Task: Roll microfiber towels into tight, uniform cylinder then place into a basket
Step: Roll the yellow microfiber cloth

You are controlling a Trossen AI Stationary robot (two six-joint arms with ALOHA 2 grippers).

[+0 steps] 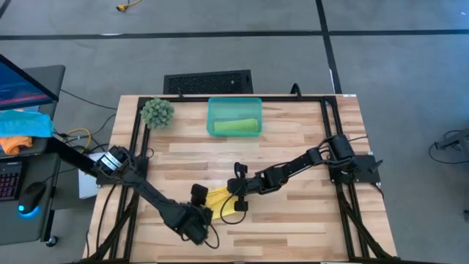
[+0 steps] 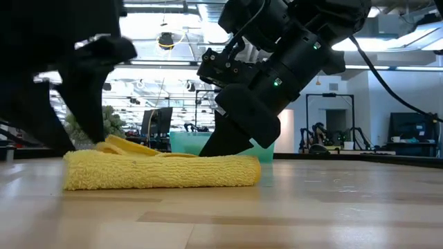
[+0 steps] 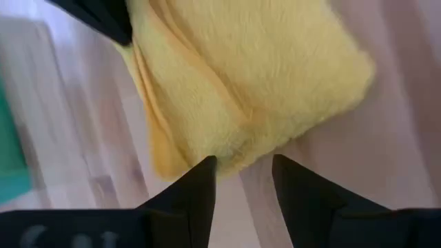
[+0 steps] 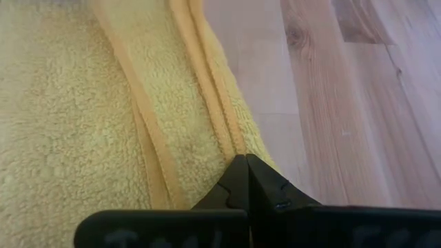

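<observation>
Yellow towel (image 4: 83,110), part-rolled on the table's (image 1: 308,227) near middle, is pinned under the right gripper's (image 4: 246,180) closed fingers while the left gripper (image 3: 242,184) sits open at its edge; regrip evenly, roll tight toward basket (image 1: 217,103).

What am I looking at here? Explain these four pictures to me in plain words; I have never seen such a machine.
Two dark robot arms work at a wooden table. One picture looks straight down from above, one looks level across the tabletop, and two come from cameras on each arm's wrist.

On the table lies a folded yellow towel. At the far edge stands a teal basket holding a rolled green towel, with a spiky green plant ball beside it.

The left gripper sits at the yellow towel's edge with its jaws apart, holding nothing. The right gripper has its jaws shut, tip pressed against the towel's folded hem.
</observation>
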